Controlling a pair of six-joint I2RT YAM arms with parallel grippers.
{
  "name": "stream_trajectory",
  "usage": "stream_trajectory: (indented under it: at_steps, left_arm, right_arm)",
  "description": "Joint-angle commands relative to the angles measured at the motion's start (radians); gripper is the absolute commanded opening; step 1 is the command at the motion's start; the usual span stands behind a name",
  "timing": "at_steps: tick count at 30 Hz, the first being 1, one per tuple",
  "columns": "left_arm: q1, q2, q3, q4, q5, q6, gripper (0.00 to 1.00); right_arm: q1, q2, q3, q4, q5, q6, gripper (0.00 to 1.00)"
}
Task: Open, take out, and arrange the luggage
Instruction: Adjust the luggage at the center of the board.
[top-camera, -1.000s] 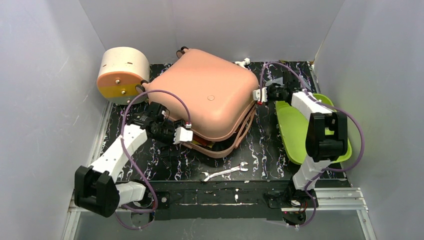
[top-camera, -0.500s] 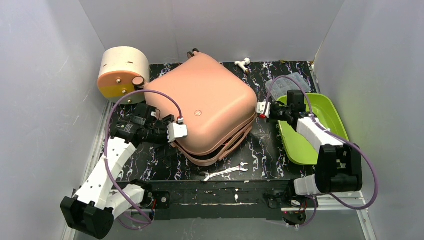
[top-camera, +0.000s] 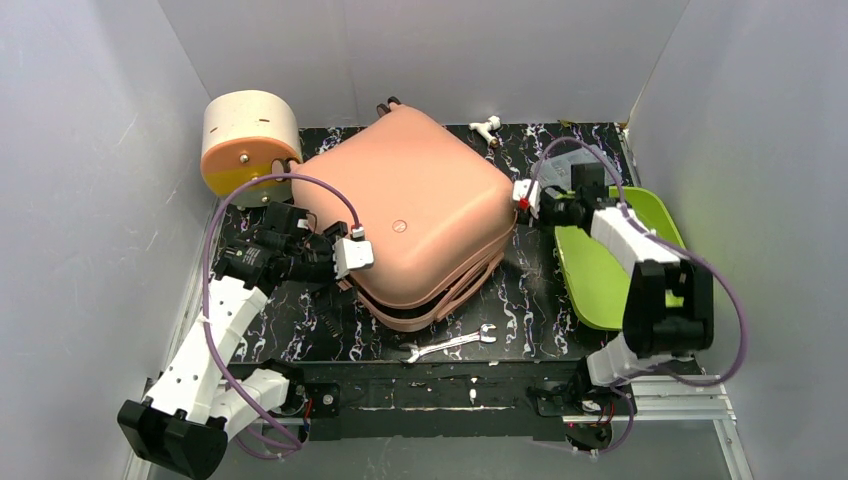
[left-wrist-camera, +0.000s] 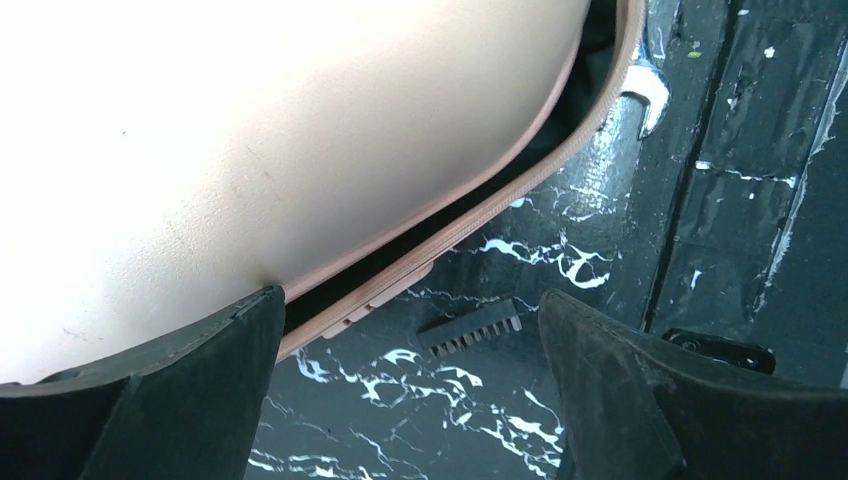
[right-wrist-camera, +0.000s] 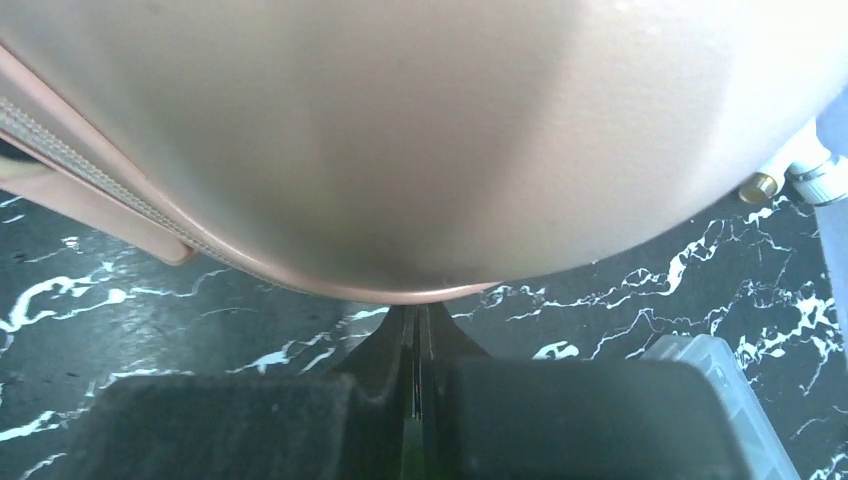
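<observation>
Sitting in the middle of the black marbled worktop (top-camera: 530, 290), the big salmon-pink hard-shell luggage (top-camera: 410, 215) looks stiff, smooth and slippery, so its round top gives nothing to pinch. The best place to hold is likely the thin lid edge by the open crack at its 7 o'clock side, where the left tool (left-wrist-camera: 410, 320) sits with fingers spread wide, one right against the shell. The right tool (right-wrist-camera: 417, 318) is pinched closed on nothing, its tip at the 3 o'clock corner.

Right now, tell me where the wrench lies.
In the top view the wrench lies centre, by the near edge of the table, just in front of the luggage, not touching it.
</observation>
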Motion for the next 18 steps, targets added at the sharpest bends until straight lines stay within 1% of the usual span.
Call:
stream_trajectory:
  at_steps: [1, 5, 8, 12, 13, 14, 16, 18]
  left_arm:
    - [-0.013, 0.008, -0.007, 0.094, 0.131, 0.069, 0.98]
    - [-0.013, 0.012, -0.021, 0.072, 0.144, 0.093, 0.98]
    - [-0.013, 0.022, -0.019, 0.060, 0.147, 0.112, 0.98]
    - [-0.009, 0.032, 0.024, 0.058, 0.129, 0.107, 0.98]
    - [-0.004, 0.039, 0.045, 0.077, 0.115, 0.073, 0.98]
    - [-0.001, 0.047, 0.071, 0.112, 0.094, 0.017, 0.98]
    - [0.004, 0.077, 0.138, 0.193, 0.058, -0.111, 0.99]
    - [0.014, 0.112, 0.220, 0.257, 0.054, -0.231, 0.99]
  right_arm:
    - [-0.011, 0.179, 0.267, -0.241, -0.147, -0.190, 0.01]
    - [-0.051, 0.294, 0.410, -0.472, -0.227, -0.394, 0.01]
    - [-0.058, 0.364, 0.490, -0.664, -0.241, -0.650, 0.01]
    - [-0.061, 0.492, 0.647, -1.022, -0.237, -0.997, 0.01]
    - [-0.064, 0.522, 0.686, -1.105, -0.241, -1.075, 0.01]
    - [-0.070, 0.554, 0.720, -1.155, -0.256, -1.113, 0.01]
    - [-0.076, 0.568, 0.728, -1.163, -0.268, -1.115, 0.01]
    - [-0.084, 0.575, 0.729, -1.148, -0.278, -1.100, 0.01]
